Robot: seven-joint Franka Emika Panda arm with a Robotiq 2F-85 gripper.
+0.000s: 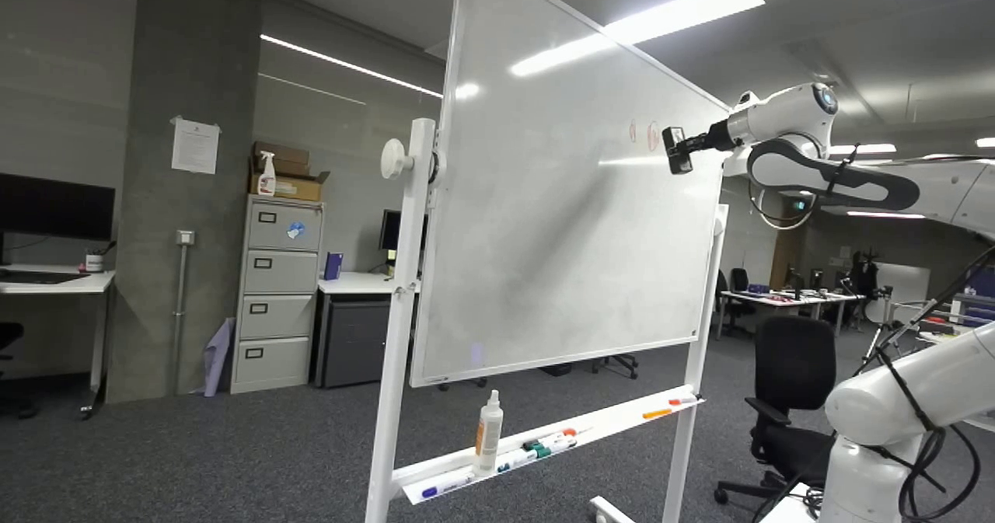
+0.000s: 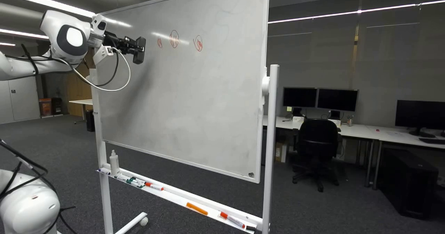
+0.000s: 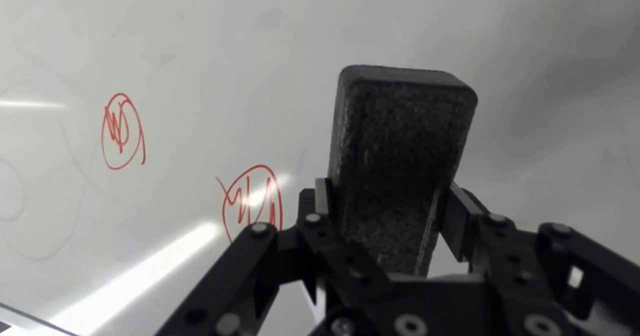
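Note:
My gripper (image 3: 387, 201) is shut on a black block-shaped eraser (image 3: 402, 131), with a finger on each of its sides. In both exterior views the gripper (image 1: 688, 148) (image 2: 130, 46) holds the eraser (image 1: 675, 151) (image 2: 139, 51) high in front of the whiteboard (image 1: 544, 243) (image 2: 194, 105), seemingly apart from its surface. Red circled scribbles are on the board. The wrist view shows one scribble (image 3: 122, 131) at left and another scribble (image 3: 252, 196) nearer the gripper, partly covered by a finger. An exterior view shows three: left (image 2: 159, 42), middle (image 2: 174, 38) and right (image 2: 198, 43).
The board's lower tray (image 1: 614, 422) (image 2: 174, 197) holds a white bottle (image 1: 488, 434) (image 2: 114, 162), several markers and an orange item (image 1: 657, 413) (image 2: 197, 208). White posts (image 1: 400, 313) (image 2: 271, 140) carry the board. A black chair (image 1: 794, 383) stands near the arm's base. Cables hang from the arm.

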